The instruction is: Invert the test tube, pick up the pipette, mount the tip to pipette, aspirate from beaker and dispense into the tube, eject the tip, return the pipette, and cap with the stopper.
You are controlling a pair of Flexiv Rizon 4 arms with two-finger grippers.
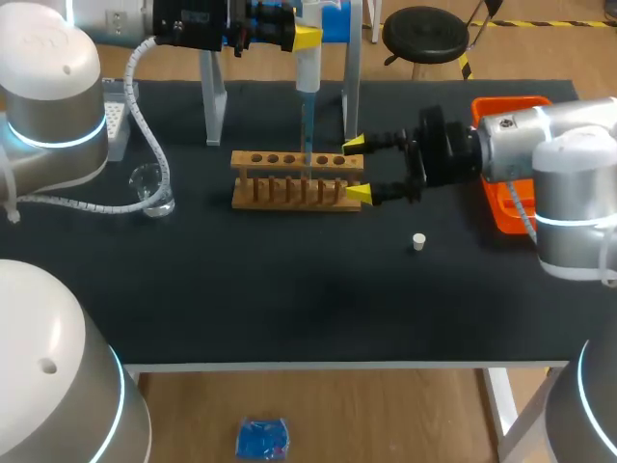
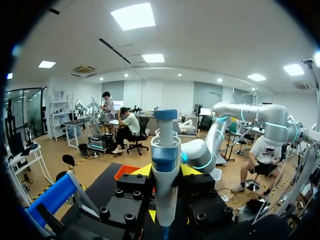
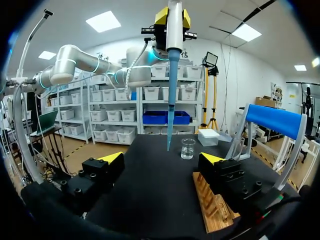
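Pipette (image 1: 308, 69) hangs upright, gripped by left hand (image 1: 305, 39) above rack (image 1: 289, 160); right hand (image 1: 357, 170) gapes beside it.

site: lab bench, robotics + wet-chem by my read | evid: pipette (image 1: 308, 68) w/ tip (image 1: 307, 125) held over wooden tube rack (image 1: 294, 160); glass beaker (image 1: 152, 190), sm white stopper (image 1: 418, 241), orange bin (image 1: 501, 101) on black-topped table (image 1: 289, 299) | my L arm (image 1: 58, 106) & R arm (image 1: 549, 145) flank it

pipette (image 1: 308, 72) with blue tip (image 1: 307, 135) hangs upright above wooden rack (image 1: 297, 180); beaker (image 1: 151, 190) and stopper (image 1: 418, 241) stand apart.
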